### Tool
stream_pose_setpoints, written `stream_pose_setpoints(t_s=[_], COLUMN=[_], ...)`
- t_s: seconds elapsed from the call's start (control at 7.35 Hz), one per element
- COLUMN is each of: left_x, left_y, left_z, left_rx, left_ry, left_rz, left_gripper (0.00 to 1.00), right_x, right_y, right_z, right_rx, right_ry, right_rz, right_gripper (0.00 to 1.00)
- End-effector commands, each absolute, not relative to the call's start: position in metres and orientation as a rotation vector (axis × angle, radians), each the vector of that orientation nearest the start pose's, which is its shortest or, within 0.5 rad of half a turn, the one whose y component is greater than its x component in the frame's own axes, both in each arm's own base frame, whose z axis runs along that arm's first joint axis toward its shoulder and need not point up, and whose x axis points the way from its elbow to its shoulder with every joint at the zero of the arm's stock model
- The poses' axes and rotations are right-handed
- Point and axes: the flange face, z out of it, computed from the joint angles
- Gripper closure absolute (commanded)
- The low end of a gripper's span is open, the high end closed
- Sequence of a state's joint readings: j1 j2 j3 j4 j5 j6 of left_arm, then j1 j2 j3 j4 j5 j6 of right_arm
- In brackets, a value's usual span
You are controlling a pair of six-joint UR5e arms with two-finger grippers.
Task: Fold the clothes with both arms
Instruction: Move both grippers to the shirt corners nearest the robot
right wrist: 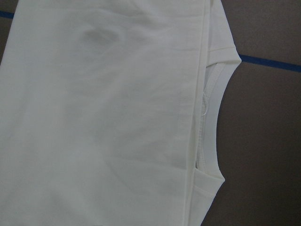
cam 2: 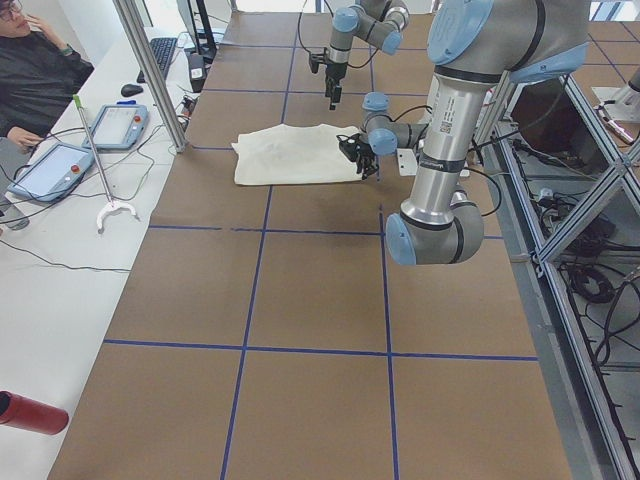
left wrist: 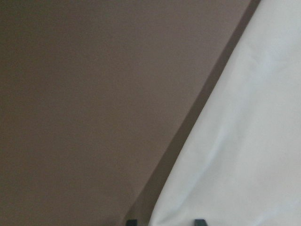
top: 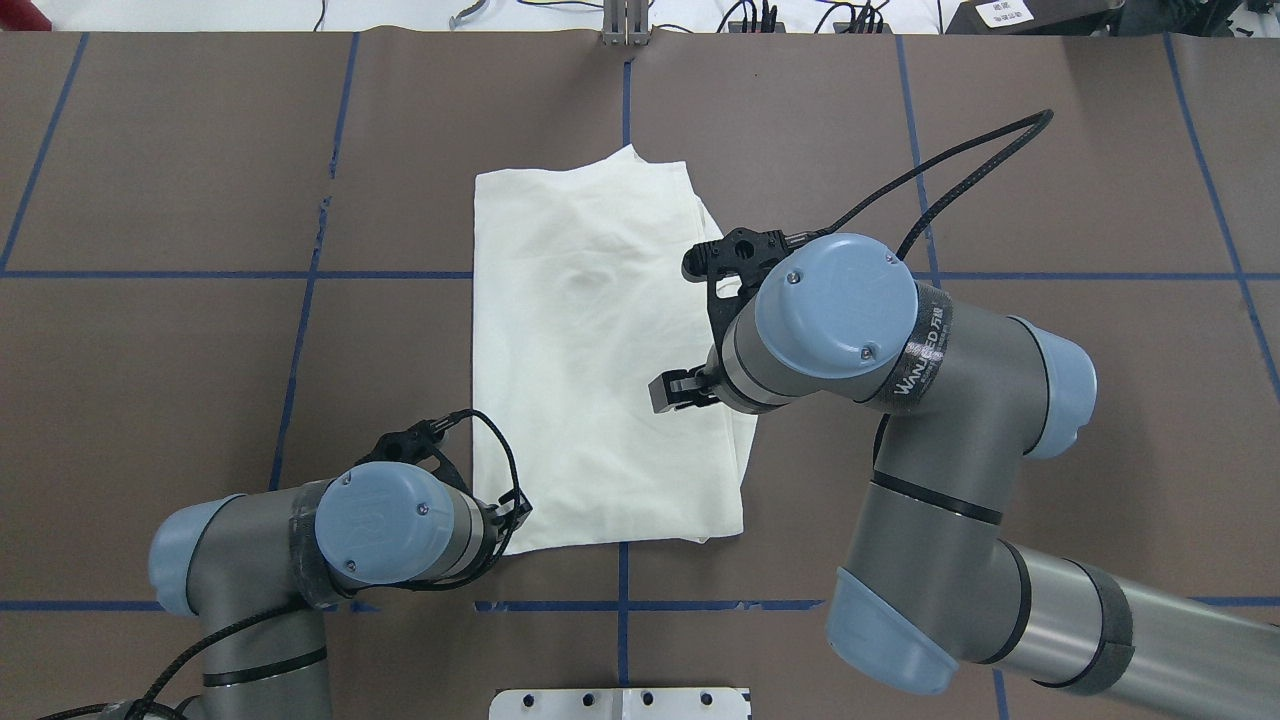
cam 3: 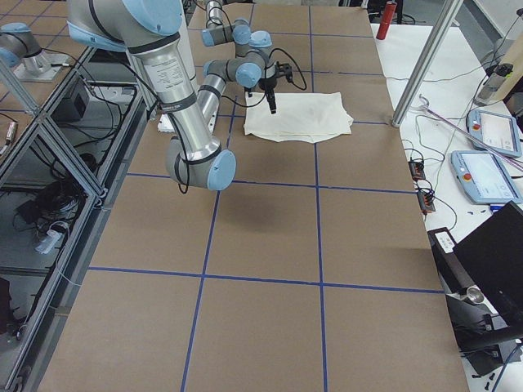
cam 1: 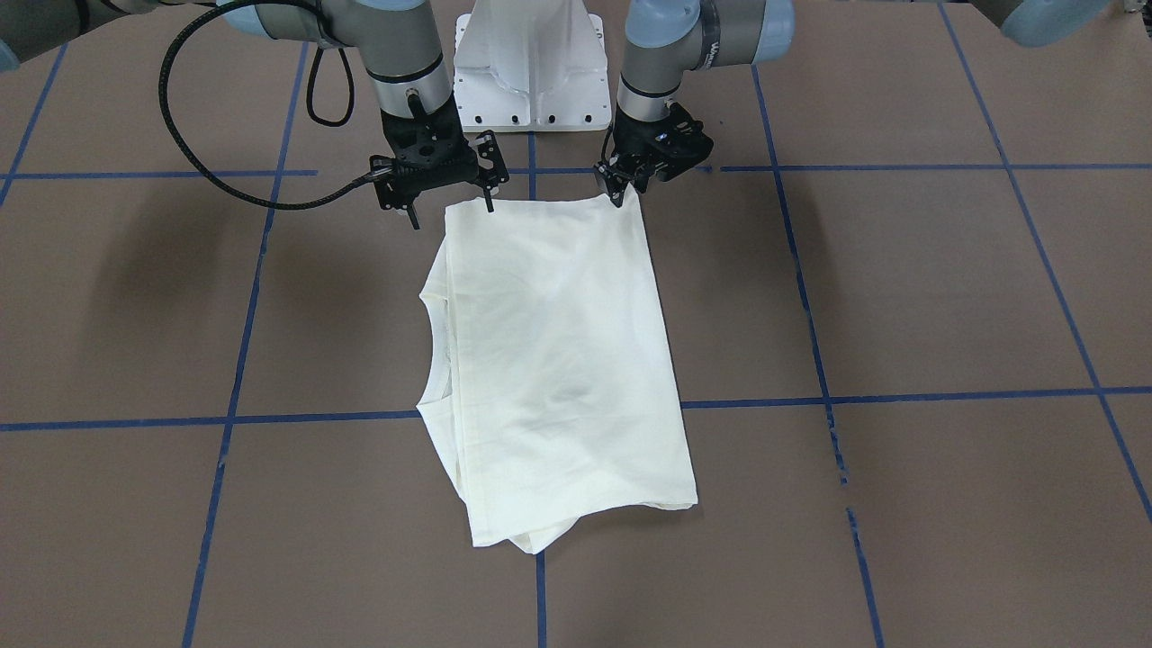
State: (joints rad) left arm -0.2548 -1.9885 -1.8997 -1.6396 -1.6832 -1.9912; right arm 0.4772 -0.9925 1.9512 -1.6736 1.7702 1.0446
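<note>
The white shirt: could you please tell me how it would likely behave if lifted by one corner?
The shirt would probably flop and drape, since it lies flat with soft wrinkles. Its stacked folded layers, loose at the neck, would likely slide apart and unfold.

2 grey arms (top: 930, 420), blue caps (top: 835, 305)
</note>
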Motion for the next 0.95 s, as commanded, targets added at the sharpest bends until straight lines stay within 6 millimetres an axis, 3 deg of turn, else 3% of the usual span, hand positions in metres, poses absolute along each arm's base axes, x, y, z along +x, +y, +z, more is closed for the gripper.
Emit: stream_pose_setpoints(t_s=[0.0, 0.14, 0.41, 0.82], left_x=[0.556, 0.554, 0.549, 0.534], left_y=[-0.257, -0.254, -0.258, -0.274], left_z=[0.283, 0.279, 0.274, 0.267], left_rx=[-0.179, -0.181, -0.155, -0.117], left_ry=[0.809, 0.818, 0.814, 0.829], left_rz=[-0.565, -0.559, -0.510, -0.482], left_gripper=[0.85, 1.00, 1.00, 1.00], right_x=[-0.478, -0.477, -0.482, -0.514], right_y=[-0.375, -0.376, -0.370, -0.326], right_z=[0.186, 0.186, 0.188, 0.198], right_rx=[0.246, 0.245, 0.189, -0.038], right_ry=[-0.838, -0.837, -0.848, -0.857], right_rz=[-0.131, -0.128, -0.032, 0.282], right_gripper=[0.00, 0.00, 0.00, 0.00])
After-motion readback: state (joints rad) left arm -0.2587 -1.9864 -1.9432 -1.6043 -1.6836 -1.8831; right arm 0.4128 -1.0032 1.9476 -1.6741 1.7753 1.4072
